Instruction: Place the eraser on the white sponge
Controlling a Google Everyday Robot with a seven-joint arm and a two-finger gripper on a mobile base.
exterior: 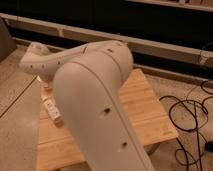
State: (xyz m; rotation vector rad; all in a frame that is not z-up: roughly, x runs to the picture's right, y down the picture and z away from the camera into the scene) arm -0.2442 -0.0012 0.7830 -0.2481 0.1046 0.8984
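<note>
The white sponge [50, 110], a flat oblong white block with small dark spots, lies near the left edge of the wooden table [147, 112]. My big white arm [97, 100] fills the middle of the camera view and hides much of the table. My gripper is not in view; it is hidden behind the arm or out of the picture. The eraser does not show.
A small white upright object [46, 83] peeks out under the arm at the table's back left. Black cables [192, 122] lie on the floor to the right. A dark wall with a pale rail [165, 42] runs behind the table.
</note>
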